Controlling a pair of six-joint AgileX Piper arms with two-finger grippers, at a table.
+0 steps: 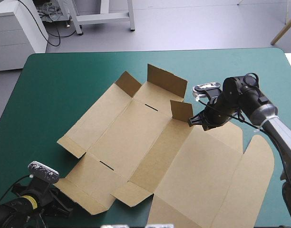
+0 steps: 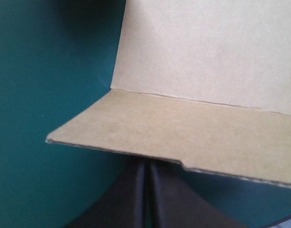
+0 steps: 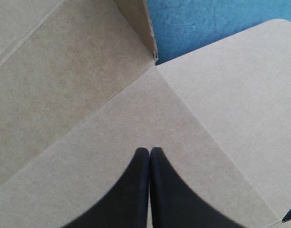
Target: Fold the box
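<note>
Brown cut board, the box (image 1: 150, 142): it is laid open and mostly flat on the teal-green table cover (image 1: 55, 85), spread from the middle to the near right edge. Three short raised flaps (image 1: 167, 80) are seen along its far side; the large rounded lid panel (image 1: 252, 175) is laid flat at the right.

Left gripper (image 2: 146, 166), two broad black fingers: it is placed at the box's near left corner. Its jaws are pressed together with nothing pinched, and their tips are hidden under a corner flap (image 2: 183, 137) that is lifted off the cover.

Right gripper (image 3: 149, 151), same build: it is held over the box's right part, just beside the rightmost raised flap. The jaws are pressed together and the tips are pointed at a flat panel; contact cannot be told.
</note>
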